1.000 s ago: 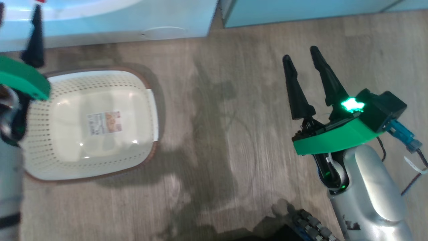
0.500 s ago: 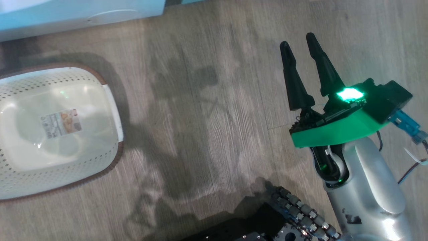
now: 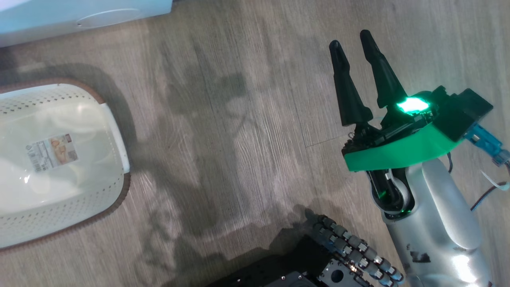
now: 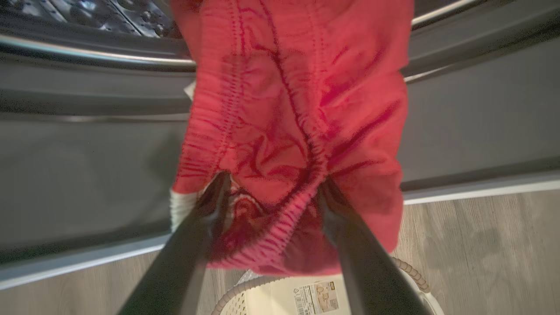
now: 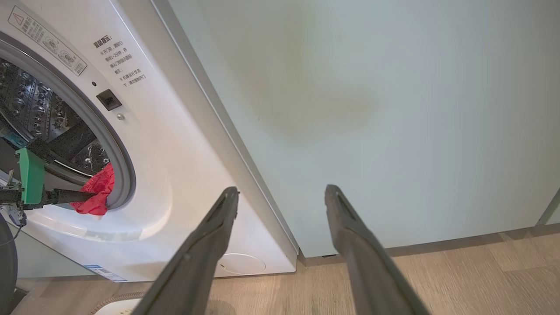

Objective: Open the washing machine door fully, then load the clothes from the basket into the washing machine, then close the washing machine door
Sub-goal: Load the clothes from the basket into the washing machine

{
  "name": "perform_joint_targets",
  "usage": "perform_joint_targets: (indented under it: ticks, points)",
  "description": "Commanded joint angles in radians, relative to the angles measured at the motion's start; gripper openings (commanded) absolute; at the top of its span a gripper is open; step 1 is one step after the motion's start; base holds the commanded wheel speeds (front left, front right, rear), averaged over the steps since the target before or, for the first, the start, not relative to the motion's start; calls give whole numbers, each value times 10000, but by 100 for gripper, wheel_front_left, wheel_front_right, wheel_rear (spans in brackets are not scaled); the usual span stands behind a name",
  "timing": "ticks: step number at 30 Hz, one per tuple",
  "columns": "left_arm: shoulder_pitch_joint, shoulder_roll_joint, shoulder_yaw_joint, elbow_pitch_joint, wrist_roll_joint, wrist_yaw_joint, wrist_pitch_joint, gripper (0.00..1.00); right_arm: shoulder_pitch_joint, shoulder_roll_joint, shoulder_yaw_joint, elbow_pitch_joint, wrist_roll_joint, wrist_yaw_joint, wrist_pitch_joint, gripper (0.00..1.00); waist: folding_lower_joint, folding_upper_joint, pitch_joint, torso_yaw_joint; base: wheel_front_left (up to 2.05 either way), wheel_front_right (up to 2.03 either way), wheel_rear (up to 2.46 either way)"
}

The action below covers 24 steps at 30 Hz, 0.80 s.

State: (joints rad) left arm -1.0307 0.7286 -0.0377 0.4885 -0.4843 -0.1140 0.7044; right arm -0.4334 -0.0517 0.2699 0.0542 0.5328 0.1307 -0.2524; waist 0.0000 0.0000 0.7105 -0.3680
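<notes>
In the head view we count one basket [image 3: 63, 221], bare but for its label. Our right gripper [image 3: 350, 39] hangs well apart from it over the floor [image 3: 239, 119], jaws spread and empty. In the left wrist view our left gripper [image 4: 274, 181] stands fully spread with the one red garment [image 4: 297, 87] bunched between its tips. The cloth is draped across the grey door seal [image 4: 87, 153] and not pinched, as far as we judge, and the drum [image 4: 109, 13] shows only at the top edge of that view. In the right wrist view the one washing machine [image 5: 166, 183] sits off to the left, so the left arm is far nearer.

Silver forearm [image 3: 438, 223], green wrist collar [image 3: 394, 153], glowing green light [image 3: 412, 105], tapered black jaws, blue cable plug [image 3: 484, 139].
</notes>
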Motion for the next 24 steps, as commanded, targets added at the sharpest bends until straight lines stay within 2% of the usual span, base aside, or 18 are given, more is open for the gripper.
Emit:
perform_joint_targets:
  ticks: [1, 3, 5, 9, 12, 18, 24]
  points:
    - [76, 662, 142, -94, -26, 118, 372, 100, 185, 15, 198, -317, 89, 0, -93, 100, 0, 0, 11, -52, 0, 0, 0]
    - [13, 698, 87, -113, -78, 308, 1037, 100, 213, 15, 211, -322, 166, 0, -93, 100, 0, 0, 16, -125, 0, 0, 0]
    - [-61, 677, 67, -260, -98, 491, 1356, 0, 216, 15, 223, -348, 229, 0, -93, 100, 0, 0, 41, -195, 0, 0, 0]
    - [-203, 709, -10, -622, -34, 664, 1582, 0, 231, 15, 220, -412, 311, 0, -93, 100, 0, 0, 97, -287, 0, 0, 0]
    - [-426, 779, -23, -934, 170, 707, 1064, 0, 235, 15, 231, -448, 368, 0, -93, 100, 0, 0, 161, -344, 0, 0, 0]
    - [-1269, 866, -76, -1191, 1032, 989, -1127, 0, 160, 15, 316, -545, 460, 0, -93, 100, 0, 0, 437, -492, 0, 0, 0]
    - [-2452, 807, -133, -690, 1703, 1286, -3323, 0, 20, 15, 430, -763, 479, 0, -93, 100, 0, 0, 950, -780, 0, 0, 0]
